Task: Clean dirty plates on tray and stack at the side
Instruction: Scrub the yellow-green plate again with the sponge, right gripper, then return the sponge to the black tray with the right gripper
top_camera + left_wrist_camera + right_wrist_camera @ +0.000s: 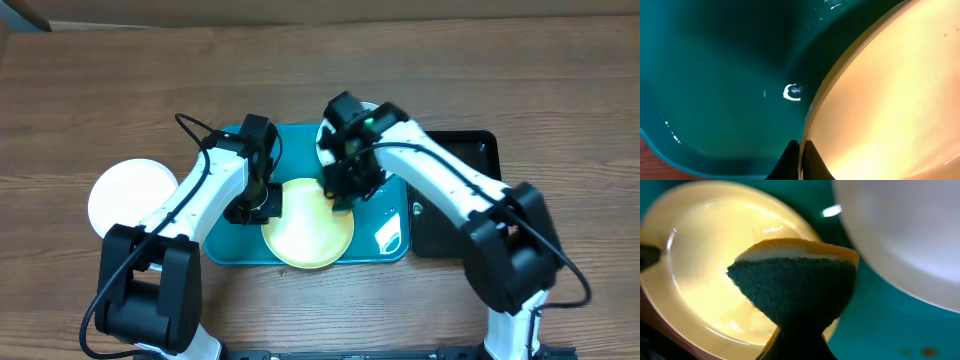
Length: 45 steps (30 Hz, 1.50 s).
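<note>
Yellow plate held, sponge poised at its rim

Overhead: the left gripper is pinching the plate's left rim on the tray, toward the table's near edge. Left wrist: its jaws are sitting narrow, clamping that rim. Right wrist: the right gripper is clutching the sponge, with the plate lying near-left of it.

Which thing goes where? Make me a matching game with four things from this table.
Things:
1 yellow plate
2 sponge
3 black tray
4 white plate on the wood

Places:
A in the right claw
B left of the turquoise tray
C right of the turquoise tray
D on the turquoise tray, rim in the left claw

Pairs: 1-D, 2-A, 3-C, 4-B
</note>
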Tool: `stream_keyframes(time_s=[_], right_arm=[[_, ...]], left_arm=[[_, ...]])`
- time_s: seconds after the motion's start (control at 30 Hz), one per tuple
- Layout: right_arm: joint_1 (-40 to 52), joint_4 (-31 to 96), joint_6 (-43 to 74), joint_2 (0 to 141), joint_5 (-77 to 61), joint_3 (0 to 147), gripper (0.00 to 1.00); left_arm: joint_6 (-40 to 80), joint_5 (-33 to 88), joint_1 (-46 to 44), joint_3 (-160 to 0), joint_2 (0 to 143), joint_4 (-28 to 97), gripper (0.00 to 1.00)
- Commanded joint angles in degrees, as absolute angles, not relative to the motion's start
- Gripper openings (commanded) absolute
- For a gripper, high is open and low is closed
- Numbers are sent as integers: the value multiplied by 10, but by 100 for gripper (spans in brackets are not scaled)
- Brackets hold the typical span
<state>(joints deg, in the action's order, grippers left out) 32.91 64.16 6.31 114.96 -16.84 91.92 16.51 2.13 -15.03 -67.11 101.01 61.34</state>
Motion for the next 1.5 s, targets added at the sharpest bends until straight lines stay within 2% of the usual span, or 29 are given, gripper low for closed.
stream_keyframes(time_s=[0.0, 0.27, 0.53, 0.7, 1.0, 1.13, 1.47], right_arm=[[283, 648, 100, 1099, -159, 939, 4], [173, 726, 153, 1083, -90, 932, 4], [87, 701, 143, 1083, -75, 835, 4], [82, 642, 131, 1083, -74, 751, 4], [82, 452, 137, 1084, -113, 584, 4], [82, 433, 137, 1084, -121, 569, 11], [82, 435, 135, 1084, -121, 569, 11]], left_arm=[[179, -10, -150, -671, 1014, 616, 4], [220, -93, -150, -724, 1009, 664, 4], [223, -153, -150, -815, 945, 708, 4], [226, -213, -150, -824, 898, 705, 4], [218, -355, -184, -824, 846, 703, 4], [218, -410, -220, -824, 843, 697, 4], [219, -502, -301, -824, 843, 694, 4]])
